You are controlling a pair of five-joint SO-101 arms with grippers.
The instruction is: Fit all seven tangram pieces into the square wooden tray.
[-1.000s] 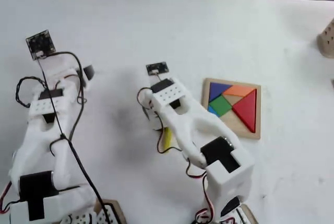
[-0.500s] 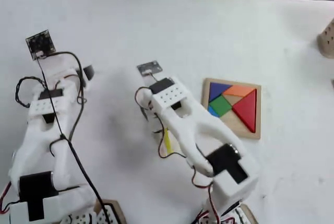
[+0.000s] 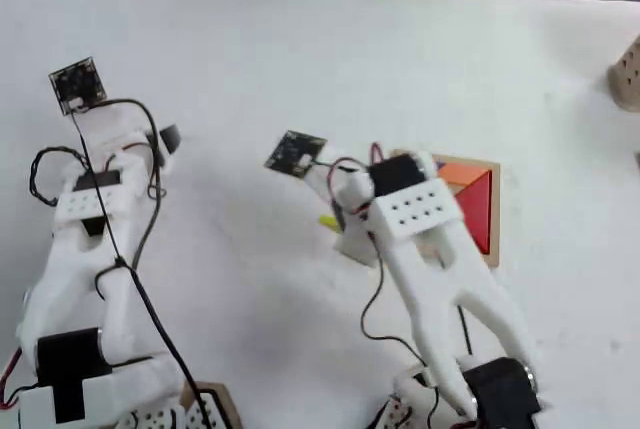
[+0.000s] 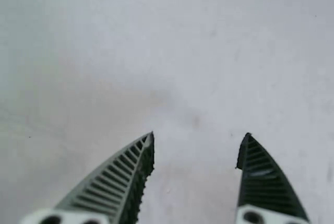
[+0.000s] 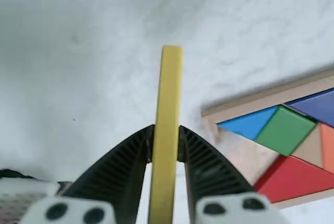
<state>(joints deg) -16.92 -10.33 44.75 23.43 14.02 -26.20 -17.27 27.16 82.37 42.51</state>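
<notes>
We list: one yellow piece point(image 5: 171, 88) pinched by right gripper point(image 5: 166, 129) near one tray point(image 5: 245, 108) corner; five pieces point(image 5: 284, 130) inside; left gripper point(image 4: 198, 140) spread wide, empty.

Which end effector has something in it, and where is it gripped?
The right end effector clamps the yellow piece across its flat faces; the left end effector is open, empty.

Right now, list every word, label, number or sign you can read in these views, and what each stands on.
None can be read.
The tray, its coloured pieces and the yellow piece bear no print.
Any marks on the left circuit board and right circuit board are too small to read.
</notes>
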